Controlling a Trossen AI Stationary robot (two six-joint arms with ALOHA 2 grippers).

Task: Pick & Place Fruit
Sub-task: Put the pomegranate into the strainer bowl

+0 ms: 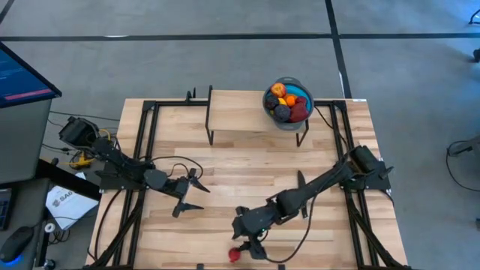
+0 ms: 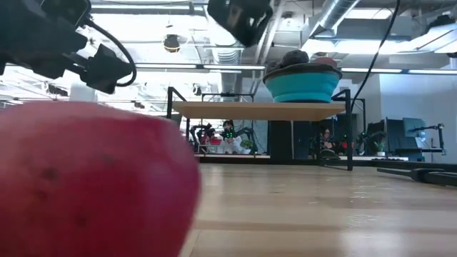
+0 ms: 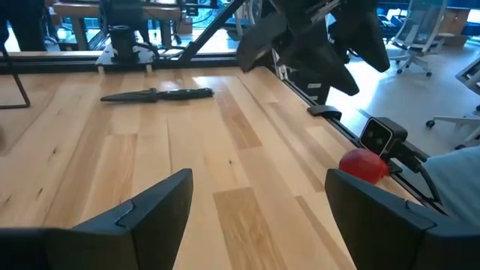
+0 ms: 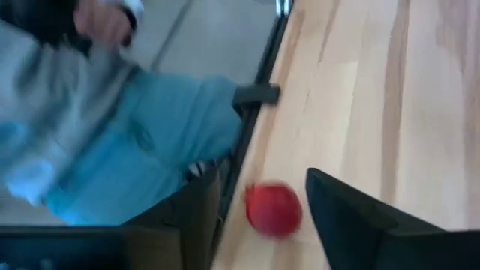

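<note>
With its fingers spread, the right pincer (image 1: 251,246) should straddle the red fruit (image 1: 235,255) squarely at the bench (image 1: 247,161) edge before pinching.

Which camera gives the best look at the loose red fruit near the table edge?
The right wrist view: the red fruit lies whole on the wood between the right end effector's open fingers. High view shows it tiny; low view, an oversized blur; left wrist view, small and partly hidden.
</note>
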